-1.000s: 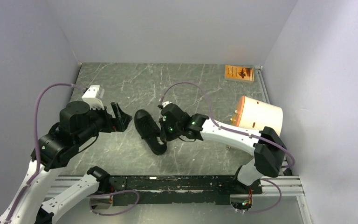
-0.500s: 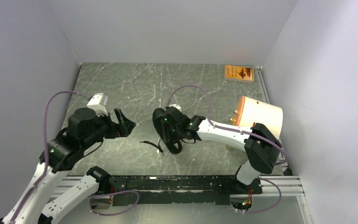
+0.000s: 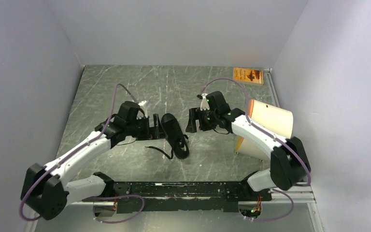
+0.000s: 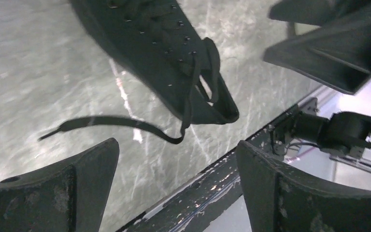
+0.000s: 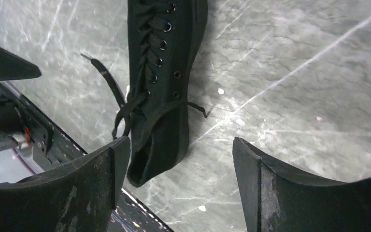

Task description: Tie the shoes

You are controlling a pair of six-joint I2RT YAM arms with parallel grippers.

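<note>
The black shoe [image 3: 174, 136] lies on the marbled table [image 3: 125, 92], its open heel end toward the near edge. One loose lace [image 3: 157, 150] trails left from it; in the left wrist view the lace [image 4: 116, 123] runs flat across the table below the shoe [image 4: 159, 53]. My left gripper [image 3: 155, 129] hovers just left of the shoe, open, with nothing between its fingers [image 4: 176, 147]. On the shoe's right my right gripper [image 3: 192, 126] is open and empty too. In the right wrist view the shoe [image 5: 166, 63] lies ahead of the right gripper [image 5: 181, 145], heel nearest.
A cream-and-orange cylinder [image 3: 268, 126] stands at the right, close behind the right arm. A small orange box [image 3: 248, 75] lies in the back right corner. The black base rail [image 3: 188, 189] runs along the near edge. Walls close in the left, back and right.
My right gripper opened, let go of the shoe and drew back to the right. The left arm swung right, up to the shoe. The shoe shifted slightly right.
</note>
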